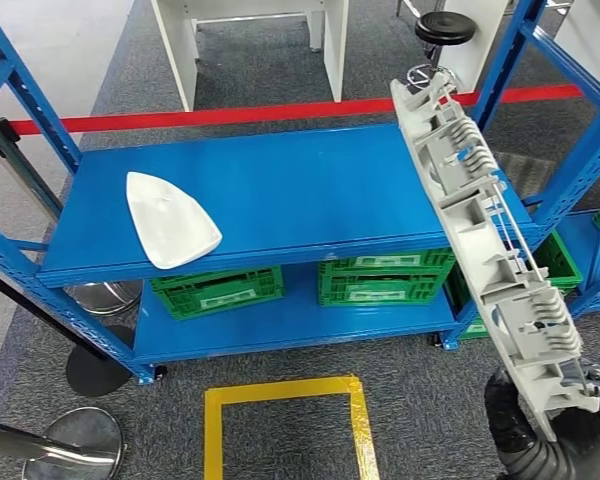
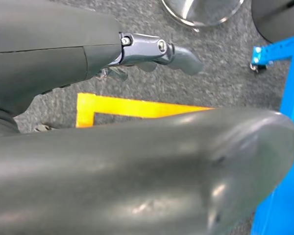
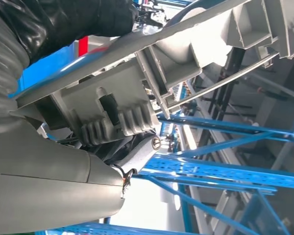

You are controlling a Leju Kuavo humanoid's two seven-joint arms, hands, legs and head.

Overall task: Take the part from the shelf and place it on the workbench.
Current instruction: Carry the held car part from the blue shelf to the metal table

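Right hand [image 1: 584, 400] low at the near right, fingers wrapped round the bottom end of the long grey part [image 1: 486, 240], and it's got it off the shelf! Up close from the wrist, the thumb [image 3: 138, 156] is pressed against the ribbed underside of that part [image 3: 115, 112]. Tilted, it runs from the hand up and away to the left, its far end crossing over the right end of the blue shelf [image 1: 282, 190]. Left hand [image 2: 153, 51] hangs low over the grey carpet, holding nothing, fingers apart and stretched out. Out on the shelf's top deck, left side, sits a white triangular panel [image 1: 169, 220]. Green crates [image 1: 218, 290] line the lower deck. On the floor in front, a yellow taped square [image 1: 286, 420]; beyond the shelf, a red tape line [image 1: 206, 117].
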